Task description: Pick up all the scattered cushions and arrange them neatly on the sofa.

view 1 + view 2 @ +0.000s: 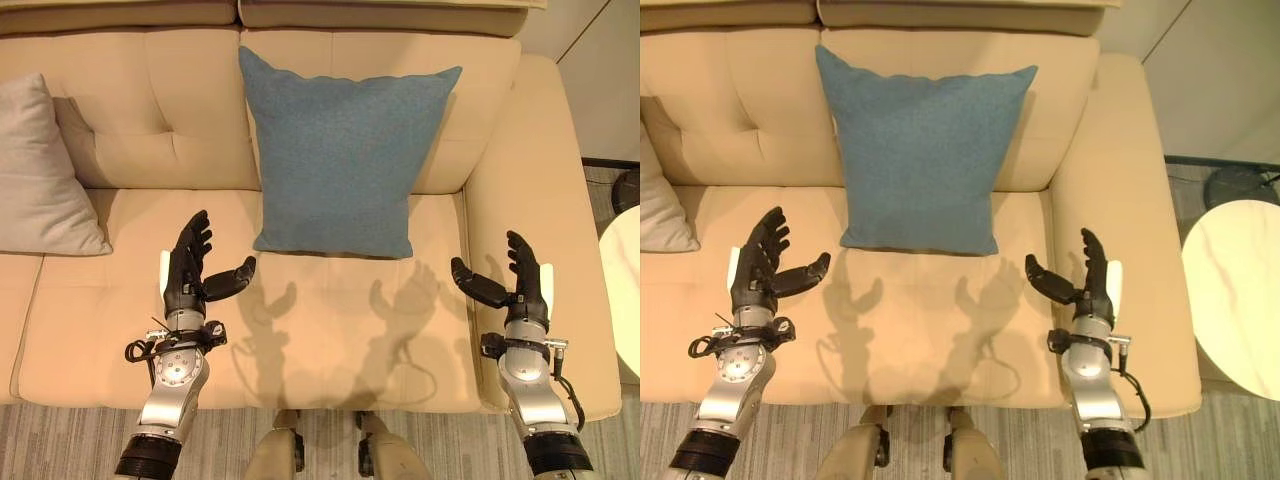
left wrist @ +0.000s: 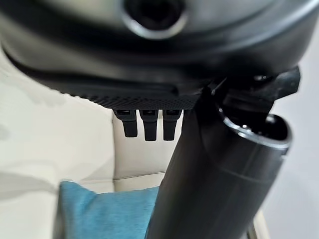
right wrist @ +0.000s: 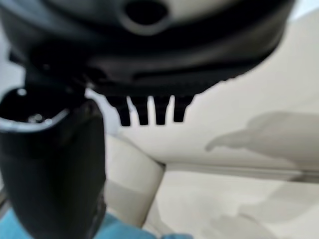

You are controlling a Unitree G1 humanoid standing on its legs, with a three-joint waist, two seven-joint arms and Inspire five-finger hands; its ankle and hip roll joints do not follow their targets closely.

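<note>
A blue cushion (image 1: 340, 150) leans upright against the backrest of the beige sofa (image 1: 150, 130), near its middle. A light grey cushion (image 1: 40, 175) leans against the backrest at the far left. My left hand (image 1: 188, 268) hovers over the seat, below and left of the blue cushion, fingers straight and thumb spread, holding nothing. My right hand (image 1: 522, 280) hovers near the sofa's right arm, also open and empty. The blue cushion (image 2: 104, 211) shows past the left hand (image 2: 149, 124) in the left wrist view. The right hand (image 3: 149, 109) shows straight fingers over the sofa.
The sofa's right armrest (image 1: 540, 170) rises beside my right hand. A round white side table (image 1: 1235, 280) stands on the floor to the right of the sofa. A striped grey rug (image 1: 60, 440) lies in front of the seat.
</note>
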